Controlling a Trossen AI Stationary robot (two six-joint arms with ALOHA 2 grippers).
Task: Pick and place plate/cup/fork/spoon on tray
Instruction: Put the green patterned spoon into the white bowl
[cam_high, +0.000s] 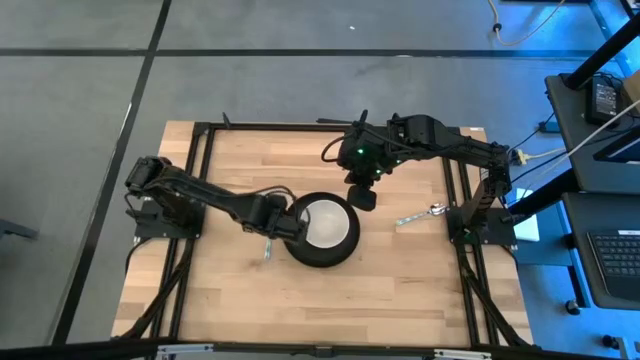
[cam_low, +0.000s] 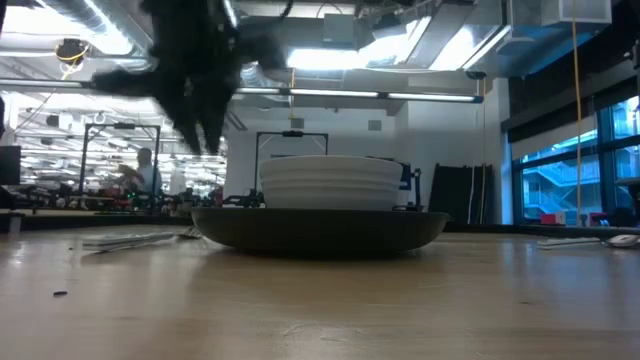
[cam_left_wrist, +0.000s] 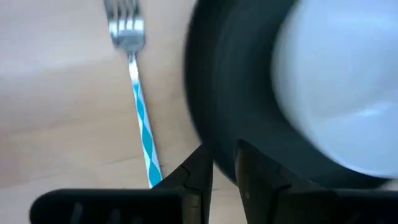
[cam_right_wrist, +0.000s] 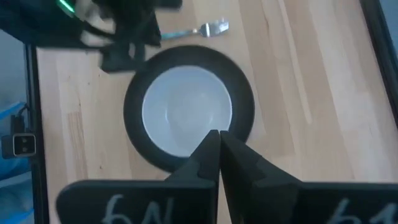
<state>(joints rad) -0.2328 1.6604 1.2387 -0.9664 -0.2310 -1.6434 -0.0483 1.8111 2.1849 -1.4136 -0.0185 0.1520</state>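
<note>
a: start at the left. where's the left gripper (cam_high: 283, 222)?

b: at the left rim of the plate (cam_high: 322, 255), raised clear above it. in the left wrist view its fingers (cam_left_wrist: 198, 169) stand a narrow slot apart with the plate's rim at that slot. they do not pinch the rim.

a: and the fork (cam_high: 267, 247)?

b: just beside that gripper, on the wood off the plate's left edge. its long axis runs roughly along the plate's rim there, and the wrist view shows the tines (cam_left_wrist: 124, 28) pointing away from the gripper, with the blue-striped handle end nearest the fingers.

a: centre?

b: the cup (cam_high: 325, 222) sits inside the plate, both on bare wood. i see no tray.

a: right side?

b: the right gripper (cam_high: 361, 192) hovers just past the plate's far rim, fingers pressed together, holding nothing. the spoon (cam_high: 421, 213) lies well to the plate's right, near the right arm's base, long axis across the table, rounded end toward that base.

a: so who takes what?

b: my guess: left arm is nearer the fork, right arm nearer the spoon.
</note>
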